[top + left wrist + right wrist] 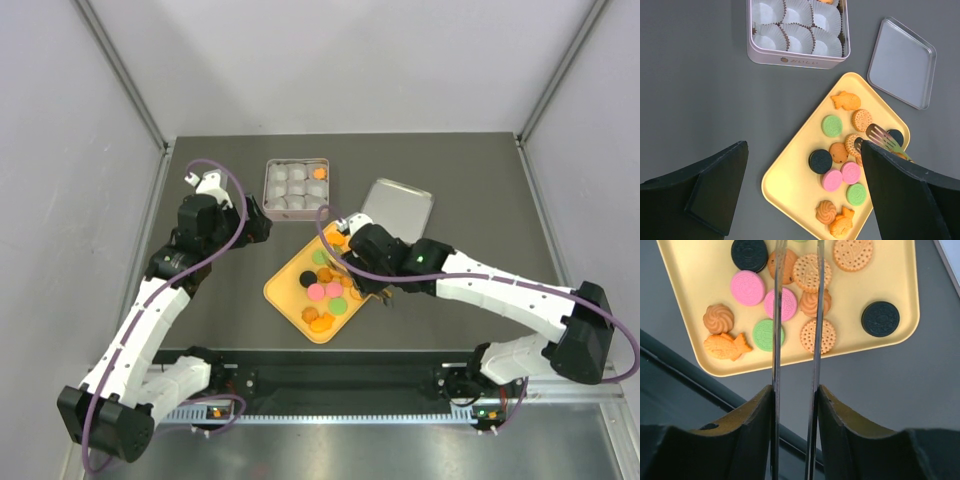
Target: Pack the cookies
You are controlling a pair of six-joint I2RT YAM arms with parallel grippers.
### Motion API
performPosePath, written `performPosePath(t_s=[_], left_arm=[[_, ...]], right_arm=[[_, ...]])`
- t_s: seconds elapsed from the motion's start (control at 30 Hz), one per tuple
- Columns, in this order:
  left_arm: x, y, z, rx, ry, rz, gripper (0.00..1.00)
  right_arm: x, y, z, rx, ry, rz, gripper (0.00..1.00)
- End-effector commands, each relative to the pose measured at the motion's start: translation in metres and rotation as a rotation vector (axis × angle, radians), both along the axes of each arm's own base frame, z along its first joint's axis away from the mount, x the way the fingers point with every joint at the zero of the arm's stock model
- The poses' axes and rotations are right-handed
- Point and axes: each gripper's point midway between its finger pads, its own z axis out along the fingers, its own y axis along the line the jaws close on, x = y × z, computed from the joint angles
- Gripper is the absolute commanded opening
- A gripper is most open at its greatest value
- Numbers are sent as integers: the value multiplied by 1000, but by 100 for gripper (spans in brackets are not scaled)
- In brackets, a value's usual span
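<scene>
The cookies [325, 290] lie loose on a yellow tray [283, 297]: orange, pink, green and black discs, plus fish shapes. They also show in the left wrist view [832, 126] and the right wrist view [747, 287]. One orange cookie [319, 173] sits in a paper cup of the open tin [267, 190]. My right gripper [795, 390] is shut on metal tongs [817, 315], whose arms reach over the tray's cookies. The tong tips [876, 133] hover near a round biscuit. My left gripper [802, 150] is open and empty, above bare table near the tray.
The tin's lid [398, 207] lies flat to the right of the tin, behind the tray. White paper cups [790, 20] fill the tin. A black rail [330, 375] runs along the table's near edge. Grey walls stand on both sides.
</scene>
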Motion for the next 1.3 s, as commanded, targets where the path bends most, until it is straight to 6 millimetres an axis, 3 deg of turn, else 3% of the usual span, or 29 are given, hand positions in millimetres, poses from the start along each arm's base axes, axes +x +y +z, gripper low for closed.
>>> performPosePath(t_s=[0.0, 0.37, 0.53, 0.87, 1.27], left_arm=[[5, 1, 13, -7, -60, 1, 99], [5, 1, 11, -7, -54, 3, 99], [5, 1, 11, -7, -54, 2, 99], [5, 1, 11, -7, -52, 2, 99], [5, 2, 11, -9, -53, 4, 99]], right_arm=[[4, -7, 4, -4, -44, -50, 41], [0, -7, -6, -9, -7, -51, 48], [-2, -11, -17, -13, 26, -62, 49], [1, -6, -21, 24, 62, -56, 49], [3, -14, -29, 37, 92, -76, 49]])
